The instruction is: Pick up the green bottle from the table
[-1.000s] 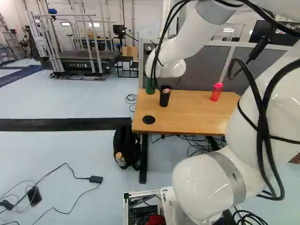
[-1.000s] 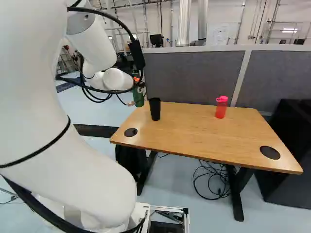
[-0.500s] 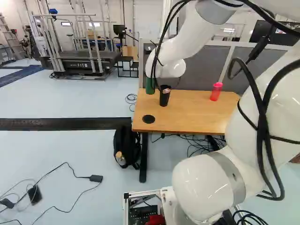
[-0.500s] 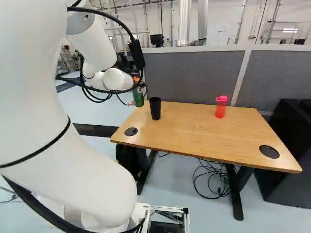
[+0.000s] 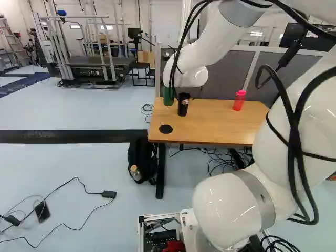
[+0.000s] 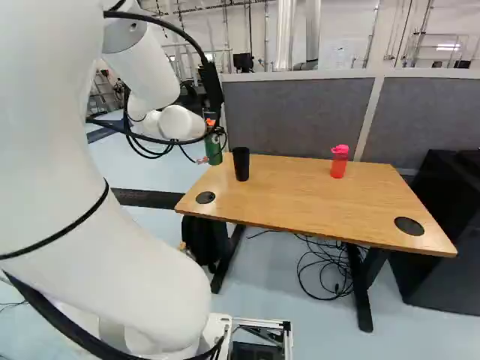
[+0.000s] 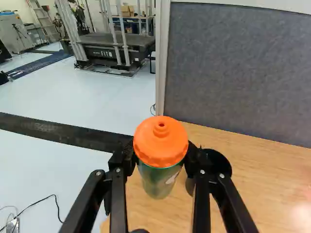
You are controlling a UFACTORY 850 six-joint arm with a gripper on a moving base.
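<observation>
The green bottle point(image 7: 158, 182) sits between the 2 fingers point(image 7: 118, 194), which are closed on it from 2 sides, just below the orange cap point(image 7: 161, 141). Its long axis is near upright. In the right base view it shows at the 10 o'clock corner of the tabletop point(image 6: 322, 199); its base looks raised, though the gap is hard to tell. The black cup point(image 6: 240, 165) is near, at 4 o'clock from it there. I judge the grasp made; the next move should lift towards 12 o'clock, upright, without swinging towards that cup.
</observation>
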